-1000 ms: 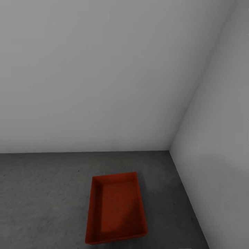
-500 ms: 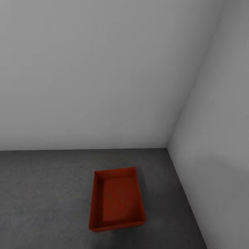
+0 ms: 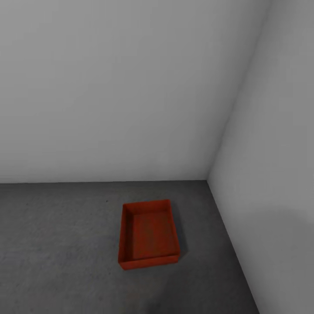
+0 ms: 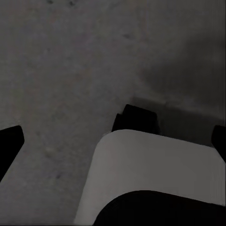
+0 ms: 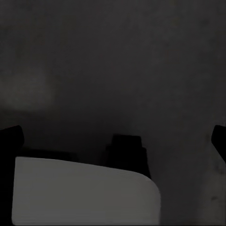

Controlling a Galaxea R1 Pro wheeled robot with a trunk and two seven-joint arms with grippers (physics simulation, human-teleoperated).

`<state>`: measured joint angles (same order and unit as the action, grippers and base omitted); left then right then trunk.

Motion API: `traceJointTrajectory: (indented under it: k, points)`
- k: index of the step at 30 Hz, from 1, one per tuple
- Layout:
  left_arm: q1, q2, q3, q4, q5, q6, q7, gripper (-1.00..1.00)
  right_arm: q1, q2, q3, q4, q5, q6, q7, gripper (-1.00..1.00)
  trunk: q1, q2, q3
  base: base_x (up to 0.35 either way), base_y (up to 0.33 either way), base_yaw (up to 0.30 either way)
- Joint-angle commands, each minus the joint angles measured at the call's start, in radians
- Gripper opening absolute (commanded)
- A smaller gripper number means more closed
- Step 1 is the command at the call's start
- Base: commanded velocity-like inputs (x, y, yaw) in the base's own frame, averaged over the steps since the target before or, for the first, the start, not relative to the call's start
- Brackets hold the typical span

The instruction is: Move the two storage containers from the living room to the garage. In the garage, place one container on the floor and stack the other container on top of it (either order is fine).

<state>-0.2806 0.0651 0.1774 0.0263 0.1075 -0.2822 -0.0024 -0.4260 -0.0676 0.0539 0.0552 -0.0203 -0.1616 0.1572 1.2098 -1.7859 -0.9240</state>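
1. at the left of the head view, the dark grey concrete floor (image 3: 52,244) of the garage runs back to a plain white rear wall (image 3: 109,87).
2. right of centre on that floor sits one orange-red storage container (image 3: 149,233), open top up, nothing inside it, resting flat with its long side running away from the camera.
3. the container lies near the corner of the room, apart from the rear wall and apart from the white side wall (image 3: 270,174) at the right; a soft shadow falls on the floor along its right side.
4. in the left wrist view, the left tool (image 4: 113,141) points down at the mottled floor (image 4: 61,61); its dark fingertips (image 4: 9,141) sit at opposite edges of the picture, so it stands wide and holds nothing. a pale rounded part of the robot's base (image 4: 150,174) lies between them.
5. in the right wrist view, the right tool (image 5: 115,141) hangs over dim floor (image 5: 113,56), its dark fingertips (image 5: 10,139) likewise at the picture's two edges: spread wide, holding nothing, with a pale body panel (image 5: 80,193) below.
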Motion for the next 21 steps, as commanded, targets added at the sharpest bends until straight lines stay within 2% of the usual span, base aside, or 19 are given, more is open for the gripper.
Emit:
traceJointTrajectory:
  k: [1, 5, 9, 21]
  points:
    - [-0.001, 0.000, -0.001, 0.003, 0.009, -0.005, -0.008, 1.00, -0.001, 0.000, 0.005, 0.005, 0.007, -0.008, 0.003, 1.00, -0.005, 0.007, 0.003, -0.339, 0.000, 0.000]
    - [-0.001, 0.005, -0.001, 0.003, 0.008, -0.004, -0.066, 1.00, 0.001, 0.000, 0.005, 0.005, 0.055, -0.036, 0.002, 1.00, -0.020, 0.035, 0.015, -0.339, 0.000, 0.000]
    - [-0.001, 0.012, 0.000, 0.003, 0.010, -0.003, -0.106, 1.00, 0.006, 0.000, 0.004, 0.005, 0.069, -0.080, 0.001, 1.00, -0.035, 0.063, 0.028, -0.339, 0.000, 0.000]
    - [0.000, 0.014, 0.001, 0.003, 0.012, -0.004, -0.099, 1.00, 0.012, 0.000, 0.004, 0.006, 0.072, -0.097, 0.001, 1.00, -0.081, 0.147, 0.065, -0.339, 0.000, 0.000]
